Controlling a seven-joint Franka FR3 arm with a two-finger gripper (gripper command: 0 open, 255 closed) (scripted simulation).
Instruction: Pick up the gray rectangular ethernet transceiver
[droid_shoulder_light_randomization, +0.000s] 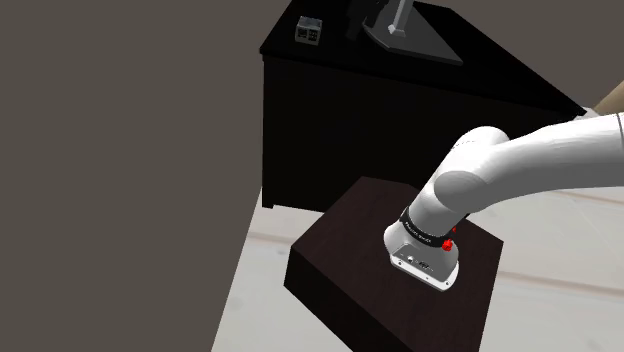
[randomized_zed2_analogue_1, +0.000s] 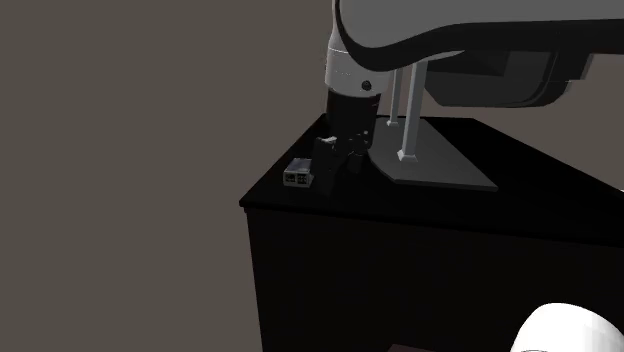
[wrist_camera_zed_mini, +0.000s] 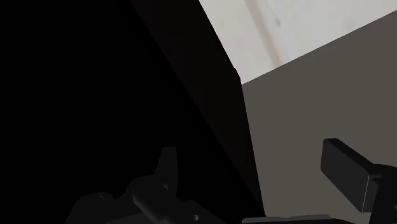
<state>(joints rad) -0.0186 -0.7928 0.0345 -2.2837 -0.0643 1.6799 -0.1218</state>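
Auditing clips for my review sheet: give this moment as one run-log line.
phase: pre-grasp | gripper: open, low over desk | transceiver: gray, on desk corner, beside gripper, not held

Black desk (droid_shoulder_light_randomization: 340, 57) (randomized_zed2_analogue_1: 540, 205): flat dark top, plain dark front, stands on pale floor (droid_shoulder_light_randomization: 560, 255) against grey-brown wall.

On top, two items:
- small grey transceiver (droid_shoulder_light_randomization: 307, 32) (randomized_zed2_analogue_1: 298, 176), box-shaped, lying flat near desk corner at second exterior view's left, close to edge; pale face with dark openings turned outward.
- grey monitor stand base (droid_shoulder_light_randomization: 415, 42) (randomized_zed2_analogue_1: 435, 170), flat slab, grey upright rising from it; sits near transceiver toward second exterior view's right, not touching it.
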